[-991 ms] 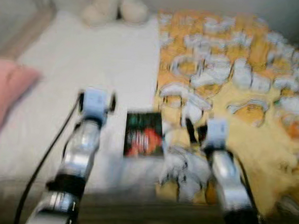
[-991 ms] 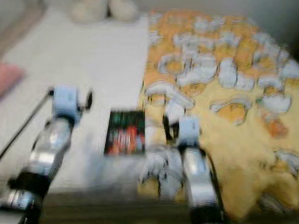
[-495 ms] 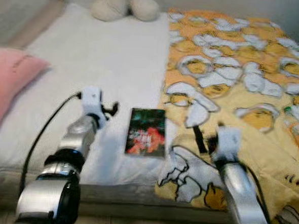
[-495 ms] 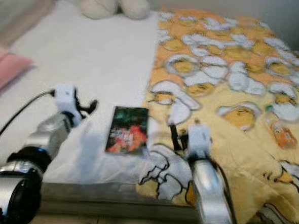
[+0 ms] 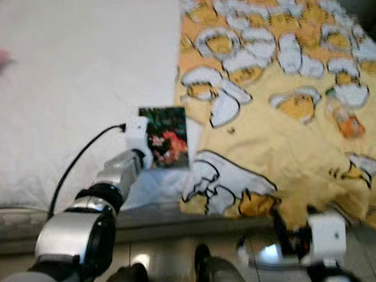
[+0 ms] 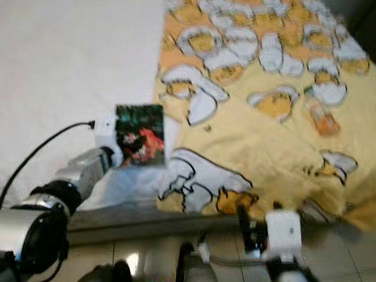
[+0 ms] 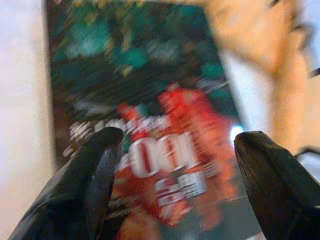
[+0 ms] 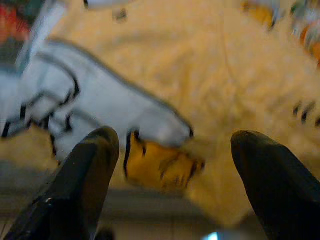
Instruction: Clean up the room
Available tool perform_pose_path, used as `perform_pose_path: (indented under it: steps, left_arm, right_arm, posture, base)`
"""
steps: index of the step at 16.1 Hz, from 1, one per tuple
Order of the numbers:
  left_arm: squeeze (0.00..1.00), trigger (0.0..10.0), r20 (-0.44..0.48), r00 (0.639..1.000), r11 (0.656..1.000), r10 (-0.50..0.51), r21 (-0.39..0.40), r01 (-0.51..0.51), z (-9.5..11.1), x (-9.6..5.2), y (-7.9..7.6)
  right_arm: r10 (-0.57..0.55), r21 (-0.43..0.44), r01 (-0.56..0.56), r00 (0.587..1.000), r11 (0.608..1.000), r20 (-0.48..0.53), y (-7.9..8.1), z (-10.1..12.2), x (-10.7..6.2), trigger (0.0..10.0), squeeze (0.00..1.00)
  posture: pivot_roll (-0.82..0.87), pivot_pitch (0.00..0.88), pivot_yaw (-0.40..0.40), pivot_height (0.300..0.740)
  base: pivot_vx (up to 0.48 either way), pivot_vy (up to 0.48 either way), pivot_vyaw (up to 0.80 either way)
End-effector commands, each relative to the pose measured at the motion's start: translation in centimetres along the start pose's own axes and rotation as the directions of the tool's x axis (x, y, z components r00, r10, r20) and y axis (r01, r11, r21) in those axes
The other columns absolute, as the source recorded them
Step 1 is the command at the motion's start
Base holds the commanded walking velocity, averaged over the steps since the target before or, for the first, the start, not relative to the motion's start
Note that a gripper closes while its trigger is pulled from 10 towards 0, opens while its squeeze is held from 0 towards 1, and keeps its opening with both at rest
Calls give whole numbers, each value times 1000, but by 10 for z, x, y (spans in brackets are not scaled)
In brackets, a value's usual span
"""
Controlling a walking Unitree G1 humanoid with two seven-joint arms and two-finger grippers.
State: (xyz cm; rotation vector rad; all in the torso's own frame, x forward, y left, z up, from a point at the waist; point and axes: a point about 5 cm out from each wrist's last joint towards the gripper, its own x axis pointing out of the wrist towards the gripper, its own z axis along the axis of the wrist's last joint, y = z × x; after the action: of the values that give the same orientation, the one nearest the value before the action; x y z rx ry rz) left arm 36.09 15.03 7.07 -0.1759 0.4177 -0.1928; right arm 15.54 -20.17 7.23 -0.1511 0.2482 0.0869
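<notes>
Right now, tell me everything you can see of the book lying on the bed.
The book is a thin rectangular paperback, as it looks, with a dark cover: green at the top, a red figure and pale lettering lower down. It lies flat, cover up, on the white sheet near the foot edge of the bed, beside the yellow patterned blanket. The left gripper is open, its fingers either side of the cover's lower part; contact cannot be told.

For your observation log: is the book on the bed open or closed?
Closed: the book lies flat on the white sheet, only its cover showing.
</notes>
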Motion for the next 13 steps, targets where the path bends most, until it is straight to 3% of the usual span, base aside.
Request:
perform_pose_path:
  steps: [1, 3, 4, 5, 7, 8, 13]
  left_arm:
    - [0, 10000, -10, 998, 998, 65, 25, -65, -5, -4, 12]
    - [0, 10000, 59, 991, 993, 121, 7, -121, 9, -7, 27]
    - [0, 10000, 89, 987, 989, 137, 38, -141, 15, -9, 33]
    - [0, 10000, 95, 984, 986, 149, 58, -155, 14, -11, 37]
    - [0, 10000, 65, 985, 987, 162, -18, -161, 1, -15, 43]
    - [0, 10000, 43, 988, 987, 151, -68, -148, -6, -15, 42]
    - [0, 10000, -24, 998, 994, 50, -96, -52, -13, -9, 23]
  right_arm:
    - [4, 4, -4, 1000, 1000, -5, -2, 4, -5, 10000, 24]
    - [5, 1, -5, 1000, 1000, -22, -2, 3, -11, 10000, 24]
    - [6, 0, -6, 1000, 1000, -26, -3, 3, -13, 10000, 24]
    - [7, 0, -7, 999, 1000, -35, -3, 4, -14, 10000, 24]
    - [35, 6, -35, 998, 999, -49, 1, 6, -14, 10000, 24]
    - [56, 12, -55, 997, 998, -49, 3, 7, -13, 10000, 27]
    - [147, 29, -146, 988, 989, -44, 8, 17, -13, 10000, 24]
  posture:
    - [-389, 283, -19, 740]
    - [-402, 289, -20, 740]
    - [-398, 290, -22, 740]
    - [-391, 291, -27, 740]
    - [-379, 302, -38, 740]
    - [-381, 307, -43, 740]
    - [-397, 328, -59, 740]
  base:
    - [0, 0, 0]
    - [0, 0, 0]
    - [0, 0, 0]
    - [0, 0, 0]
    - [0, 0, 0]
    - [0, 0, 0]
    - [0, 0, 0]
